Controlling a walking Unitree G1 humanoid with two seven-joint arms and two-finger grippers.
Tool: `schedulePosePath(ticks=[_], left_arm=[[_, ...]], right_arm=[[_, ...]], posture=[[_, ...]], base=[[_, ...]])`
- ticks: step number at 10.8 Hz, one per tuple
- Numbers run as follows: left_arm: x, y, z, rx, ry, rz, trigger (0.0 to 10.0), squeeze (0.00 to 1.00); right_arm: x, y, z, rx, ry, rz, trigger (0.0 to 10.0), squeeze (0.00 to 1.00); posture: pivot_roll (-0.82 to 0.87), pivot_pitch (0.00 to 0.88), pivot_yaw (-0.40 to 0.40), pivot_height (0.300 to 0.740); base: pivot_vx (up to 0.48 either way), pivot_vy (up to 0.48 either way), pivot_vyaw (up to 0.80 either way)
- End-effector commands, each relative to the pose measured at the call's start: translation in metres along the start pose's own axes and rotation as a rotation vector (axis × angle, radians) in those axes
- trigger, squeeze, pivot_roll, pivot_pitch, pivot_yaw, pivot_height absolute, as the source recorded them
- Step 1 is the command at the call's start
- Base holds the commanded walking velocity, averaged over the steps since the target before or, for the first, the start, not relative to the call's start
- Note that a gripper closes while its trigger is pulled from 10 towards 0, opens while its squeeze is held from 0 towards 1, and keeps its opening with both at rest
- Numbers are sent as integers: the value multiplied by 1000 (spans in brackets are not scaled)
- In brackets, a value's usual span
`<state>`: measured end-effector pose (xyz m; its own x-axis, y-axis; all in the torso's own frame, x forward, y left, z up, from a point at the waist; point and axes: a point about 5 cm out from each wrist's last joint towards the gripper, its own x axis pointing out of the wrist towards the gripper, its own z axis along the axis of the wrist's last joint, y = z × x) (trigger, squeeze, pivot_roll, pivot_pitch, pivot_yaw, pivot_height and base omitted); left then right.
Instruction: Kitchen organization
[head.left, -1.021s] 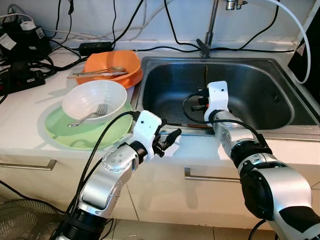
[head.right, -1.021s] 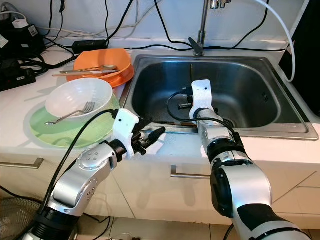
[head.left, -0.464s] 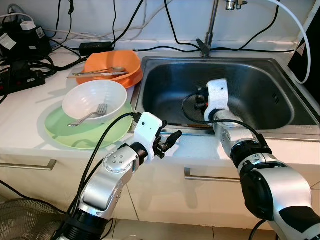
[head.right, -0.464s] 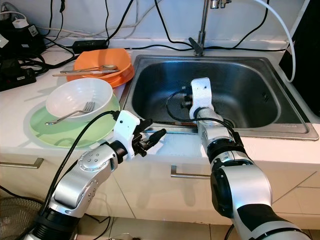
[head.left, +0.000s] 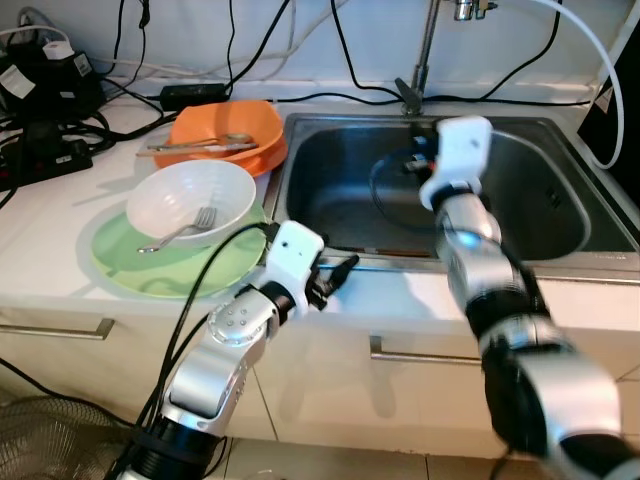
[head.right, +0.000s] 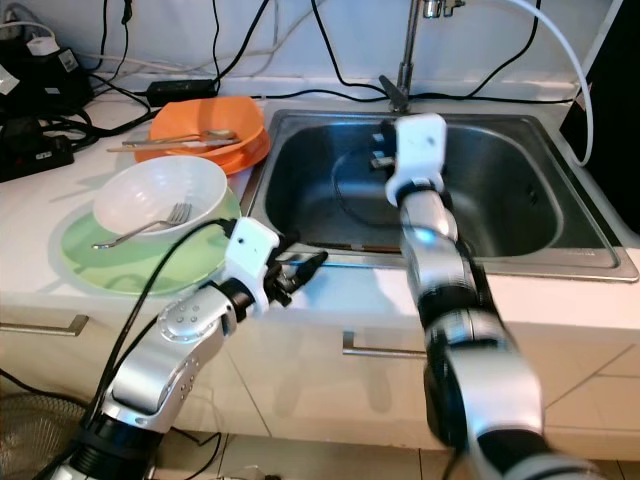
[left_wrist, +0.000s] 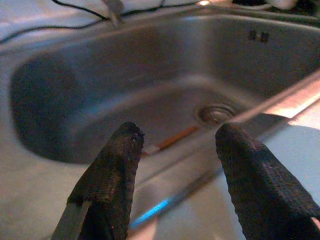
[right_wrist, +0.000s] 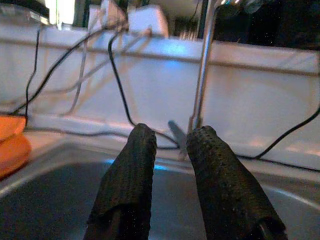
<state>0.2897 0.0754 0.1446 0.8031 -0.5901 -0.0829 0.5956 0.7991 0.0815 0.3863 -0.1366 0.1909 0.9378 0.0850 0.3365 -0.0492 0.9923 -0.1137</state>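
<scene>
Steel sink: one. Bowls: one white, two orange.

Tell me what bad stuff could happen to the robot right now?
1. The right gripper hovers over the steel sink near the metal tap and black cables; it might snag one.
2. The left gripper is open at the sink's front edge, close to the white bowl holding a silver fork on the green plate; a swing sideways could knock them.
</scene>
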Motion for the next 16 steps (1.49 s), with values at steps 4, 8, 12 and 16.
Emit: schedulePosePath(ticks=[4,8,12,16], left_arm=[[5,16,-1,14,-73,119,10000,0],[2,21,16,116,-197,225,10000,0],[-39,33,74,270,-497,405,10000,0],[-96,52,53,359,-368,559,10000,0]], right_arm=[[-32,14,-6,13,-102,-11,10000,0],[-54,31,-22,31,-40,9,10000,0],[-58,46,-30,35,2,47,10000,0],[-57,49,-35,26,32,65,10000,0]], posture=[[95,0,48,740],[103,0,49,740],[159,0,25,740],[200,0,6,740]], base=[[0,0,0],[0,0,0],[0,0,0],[0,0,0]])
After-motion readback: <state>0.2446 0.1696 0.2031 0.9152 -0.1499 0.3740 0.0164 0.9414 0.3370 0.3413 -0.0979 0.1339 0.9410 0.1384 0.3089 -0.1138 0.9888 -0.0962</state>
